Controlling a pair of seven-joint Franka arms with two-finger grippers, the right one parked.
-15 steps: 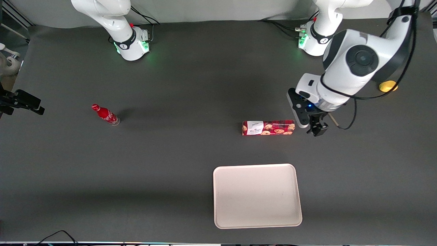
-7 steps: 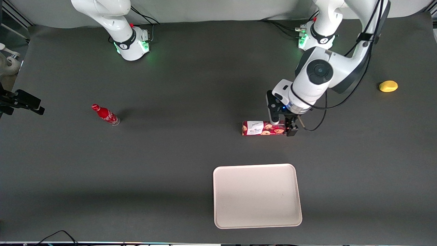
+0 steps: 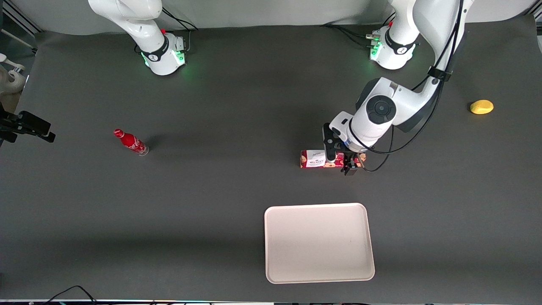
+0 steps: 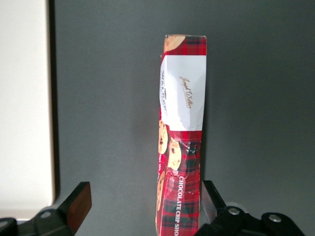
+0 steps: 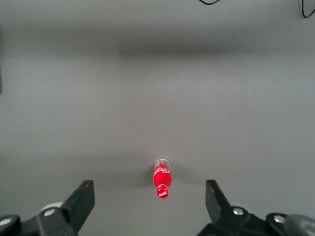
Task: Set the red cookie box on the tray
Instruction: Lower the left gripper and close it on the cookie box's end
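Red cookie box flat on table, at 12 o'clock from tray. Gripper over it, jaws wide, holding nothing. Light, stiff cardboard; pinch narrow sides mid-length.

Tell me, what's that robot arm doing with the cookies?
The left arm has lowered its pincer over the red cookie box, which lies flat on the dark table. The pincer is open, one finger on each side of the box near the end away from the white label, and it hasn't squeezed yet. The pink tray waits with nothing on it, nearer the front camera than the box. The box isn't lifted yet.
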